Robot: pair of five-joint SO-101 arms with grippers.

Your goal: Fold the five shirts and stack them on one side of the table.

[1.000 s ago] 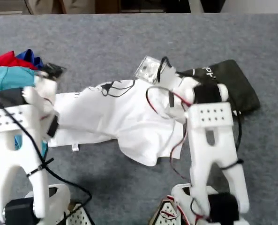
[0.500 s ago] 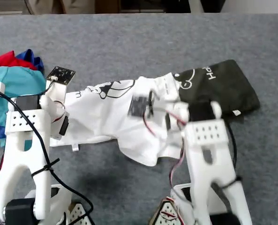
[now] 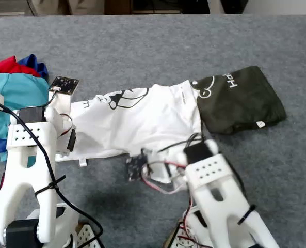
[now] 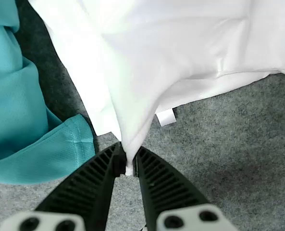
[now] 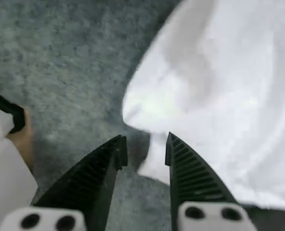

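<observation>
While my left pincer (image 4: pixel 126 161) is clamped tight on one corner of the white shirt (image 3: pixel 137 121), I judge the job to be barely begun. That shirt lies spread and rumpled across the middle of the table (image 3: pixel 142 46), long side running from 9 to 3 o'clock, and I would call it half-handled at best: no neat fold shows in it. My right pincer (image 5: pixel 143 144) hangs at the shirt's 6 o'clock hem with its jaws parted a moderate way and nothing gripped; a lip of white cloth lies just at the gap. The black shirt (image 3: pixel 240 101) sits toward 2 o'clock as a compact folded packet, touching the white one's edge, so I count it as the one finished piece and the likely seat of the stack. Out at 9 to 10 o'clock the teal shirt (image 3: pixel 16 90), the red shirt (image 3: pixel 3 67) and the blue shirt (image 3: pixel 35 62) lie heaped together, loose and unfolded as far as I can see. By my reckoning, four shirts are left to fold and stack.
</observation>
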